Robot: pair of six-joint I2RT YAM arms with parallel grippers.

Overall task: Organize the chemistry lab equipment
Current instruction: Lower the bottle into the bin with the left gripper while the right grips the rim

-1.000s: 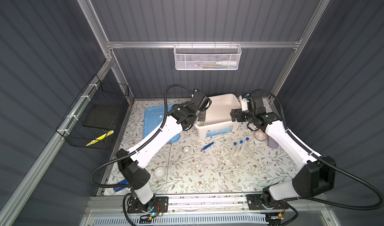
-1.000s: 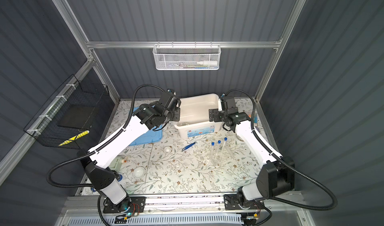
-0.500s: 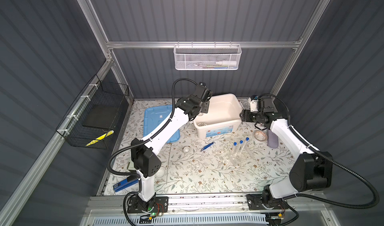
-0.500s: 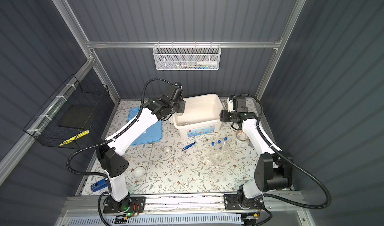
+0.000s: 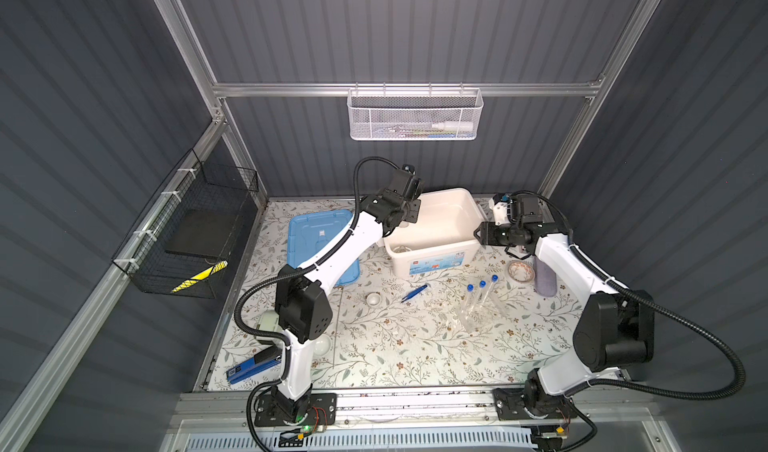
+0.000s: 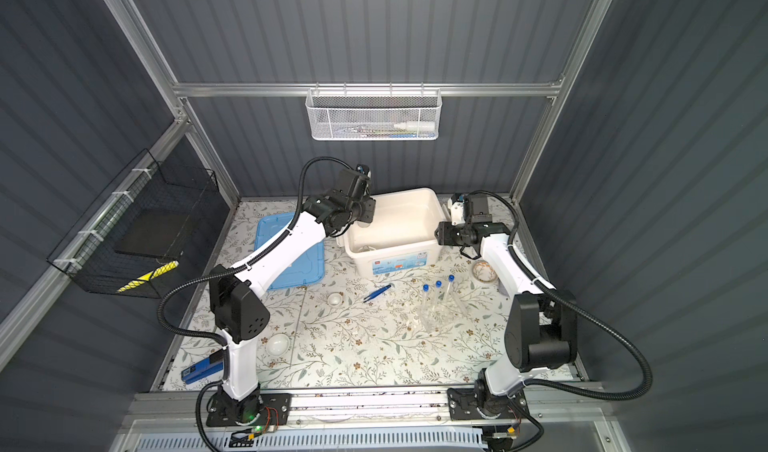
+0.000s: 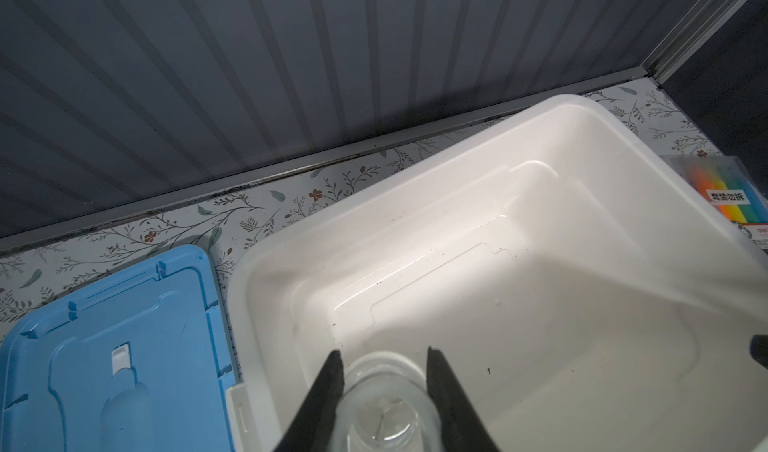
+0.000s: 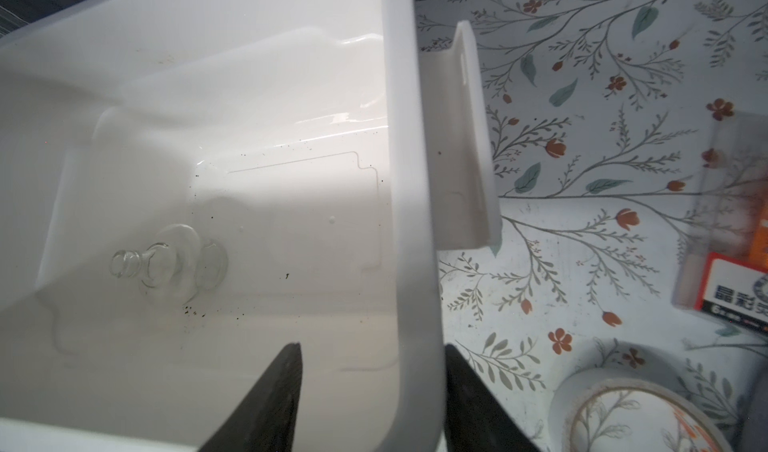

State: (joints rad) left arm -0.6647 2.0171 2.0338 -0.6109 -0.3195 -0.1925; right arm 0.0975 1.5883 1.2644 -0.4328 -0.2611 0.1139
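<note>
The left gripper (image 7: 382,352) is closed on a small clear glass (image 7: 384,404), holding it over the left side of the open white bin (image 5: 432,257). A clear flask (image 8: 166,259) lies on its side on the bin floor, well apart from the right gripper (image 8: 372,348). That gripper stands parted astride the bin's right wall. One finger is inside with a gap to the wall and one is outside, and whether the outer one touches is hard to tell.

On the mat in front of the bin lie blue tweezers (image 5: 414,293), three tubes (image 5: 480,294) and a dish (image 5: 373,298), all apart from both grippers. Another dish (image 6: 277,343) sits by the left arm. A blue lid (image 5: 316,238) lies left of the bin. Tape (image 5: 520,270) and pens (image 7: 731,192) lie to its right, beside the right gripper.
</note>
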